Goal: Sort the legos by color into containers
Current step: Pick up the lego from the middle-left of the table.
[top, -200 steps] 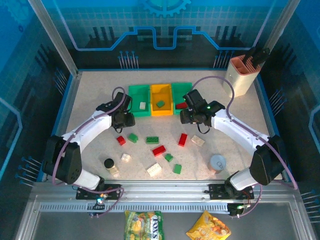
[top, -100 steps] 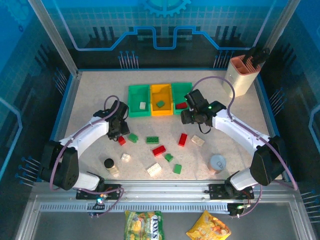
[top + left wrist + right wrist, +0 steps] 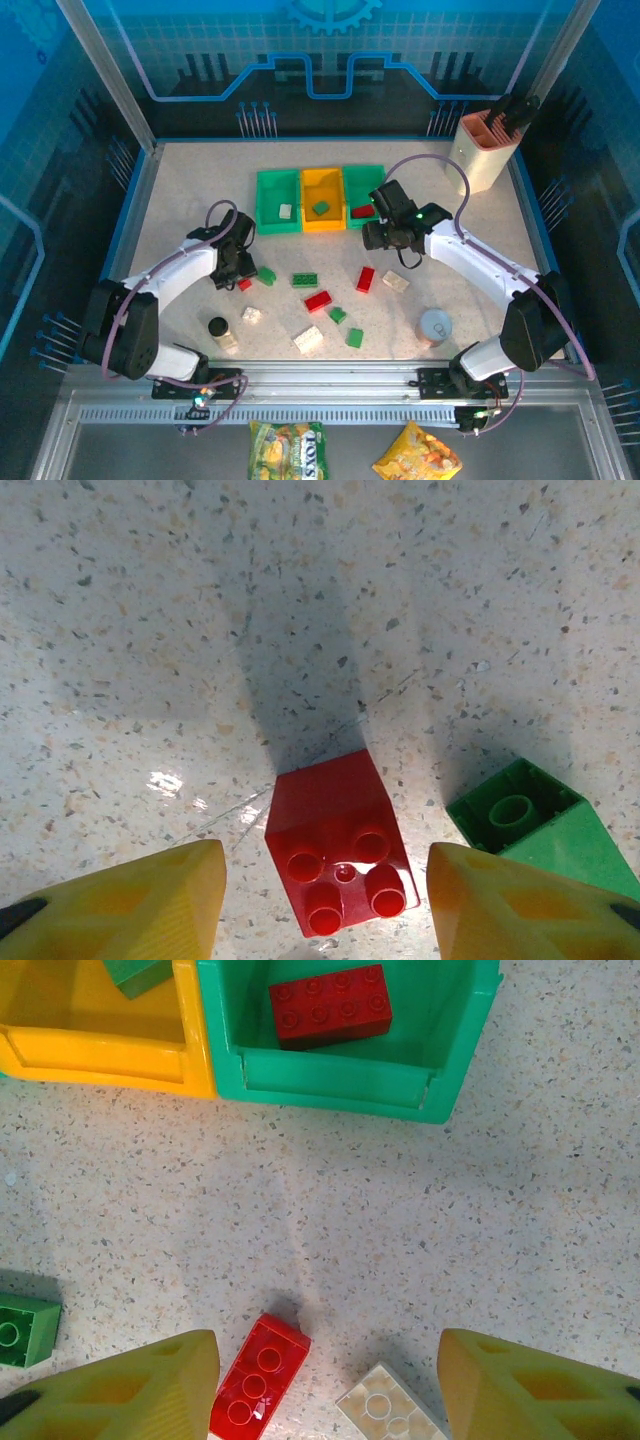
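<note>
Now, on the left, your left gripper (image 3: 243, 272) has come away from the left green bin (image 3: 262, 205), where it hung a second ago, and has dropped toward the near side onto a small red brick (image 3: 244, 284). Its jaws widened on the way. In the left wrist view its yellow fingers (image 3: 130, 900) stand either side of that brick, with bare table (image 3: 150, 630) showing in both gaps. The gripper is partly open, empty, and touching nothing that I can see. A green brick (image 3: 530, 825) lies just right of the red one, close by the right-hand finger, so take care it does not get caught when you close.

I judge this to be the start of a fresh pick. The left green bin holds a cream brick (image 3: 285, 211), the orange-yellow bin (image 3: 306, 205) a green piece (image 3: 321, 208), and the right green bin (image 3: 330, 1095) a long red brick (image 3: 330, 1005). That makes the rightmost bin the place for your red one.

About ten legos lie loose on the near table, so the sorting is at an early stage.

On the right, your right gripper (image 3: 330, 1380) has not moved or changed its opening. It hovers just near of the right green bin with its jaws well apart and empty. A red brick (image 3: 258, 1378) and a cream-white brick (image 3: 390, 1405) lie on the table beneath it.
</note>
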### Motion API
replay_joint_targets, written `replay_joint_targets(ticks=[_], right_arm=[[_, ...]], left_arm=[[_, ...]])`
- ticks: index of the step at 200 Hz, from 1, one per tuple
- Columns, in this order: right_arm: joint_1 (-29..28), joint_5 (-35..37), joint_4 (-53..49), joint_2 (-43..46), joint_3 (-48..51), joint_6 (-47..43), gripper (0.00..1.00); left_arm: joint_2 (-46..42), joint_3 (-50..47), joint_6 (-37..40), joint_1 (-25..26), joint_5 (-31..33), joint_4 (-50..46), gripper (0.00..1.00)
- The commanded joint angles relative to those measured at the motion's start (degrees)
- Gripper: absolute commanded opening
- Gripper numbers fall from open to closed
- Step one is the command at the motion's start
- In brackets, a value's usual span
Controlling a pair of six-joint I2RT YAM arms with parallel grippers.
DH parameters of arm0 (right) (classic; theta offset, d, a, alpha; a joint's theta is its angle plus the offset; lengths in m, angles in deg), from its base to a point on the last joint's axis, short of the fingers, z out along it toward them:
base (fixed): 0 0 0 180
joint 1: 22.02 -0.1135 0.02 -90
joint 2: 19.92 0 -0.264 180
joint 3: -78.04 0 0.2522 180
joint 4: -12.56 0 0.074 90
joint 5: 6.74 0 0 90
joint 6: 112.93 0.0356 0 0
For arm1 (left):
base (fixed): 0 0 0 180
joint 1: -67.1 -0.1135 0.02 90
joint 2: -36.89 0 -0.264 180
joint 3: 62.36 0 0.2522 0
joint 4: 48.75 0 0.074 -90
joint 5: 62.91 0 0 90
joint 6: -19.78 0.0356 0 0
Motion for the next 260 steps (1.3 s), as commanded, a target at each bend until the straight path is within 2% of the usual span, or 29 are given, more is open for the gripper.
replay_joint_targets(ticks=[1, 40, 98, 156, 212, 260], right_arm=[[0.70, -0.89, -0.48, 1.34, 0.62, 0.03, 0.60], [0.71, -0.49, -0.66, 1.78, 0.99, 0.32, 0.60], [0.70, -0.32, -0.92, 2.31, 1.49, 0.65, 0.60], [0.70, 0.05, -0.86, 2.65, 1.70, 1.22, 0.60], [0.71, 1.94, -1.70, 3.30, 2.11, 1.88, 0.59], [0.81, 4.44, -2.86, 5.44, 3.53, 2.87, 0.59]], left_arm=[[1.40, -1.21, 0.12, -0.52, -2.31, 1.61, 0.55], [2.06, -2.04, 0.48, -0.58, -3.02, 3.02, 0.50], [1.28, -1.93, 1.37, -0.55, -3.09, 2.67, 0.37], [0.14, -0.29, 2.98, -0.56, -3.34, 0.87, 0.35], [2.23, 6.74, 6.00, -0.17, -5.04, -1.12, 0.35], [8.97, 17.41, 8.43, 2.56, -6.41, -1.97, 0.35]])
